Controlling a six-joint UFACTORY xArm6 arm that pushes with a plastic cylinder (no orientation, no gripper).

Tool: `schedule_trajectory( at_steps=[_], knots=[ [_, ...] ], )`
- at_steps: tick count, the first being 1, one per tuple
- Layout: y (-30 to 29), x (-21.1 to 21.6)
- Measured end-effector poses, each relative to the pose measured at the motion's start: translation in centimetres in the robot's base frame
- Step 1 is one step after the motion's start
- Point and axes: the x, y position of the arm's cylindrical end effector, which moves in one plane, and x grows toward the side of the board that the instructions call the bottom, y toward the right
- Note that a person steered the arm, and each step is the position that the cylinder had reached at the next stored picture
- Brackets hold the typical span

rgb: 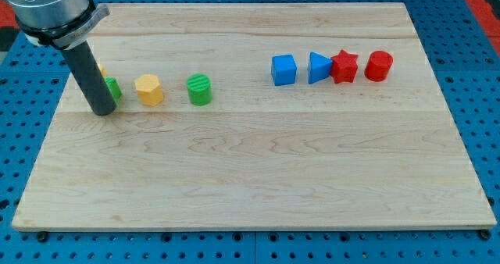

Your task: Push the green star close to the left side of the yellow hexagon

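Note:
The green star (114,89) lies near the board's left edge, mostly hidden behind my rod. The yellow hexagon (149,90) sits just to its right with a small gap between them. My tip (103,111) rests on the board at the star's left side, touching or nearly touching it. A bit of another yellow block (101,70) shows behind the rod, above the star.
A green cylinder (200,89) stands right of the hexagon. Further right in a row are a blue cube (284,69), a blue triangle (318,67), a red star (344,66) and a red cylinder (379,65). The wooden board (250,178) lies on a blue pegboard.

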Motion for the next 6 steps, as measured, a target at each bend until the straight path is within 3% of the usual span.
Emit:
schedule_trajectory(
  at_steps=[3,4,6],
  knots=[
    [-0.3,-1.7],
    [-0.6,0.9],
    [-8.0,-0.7]
  ],
)
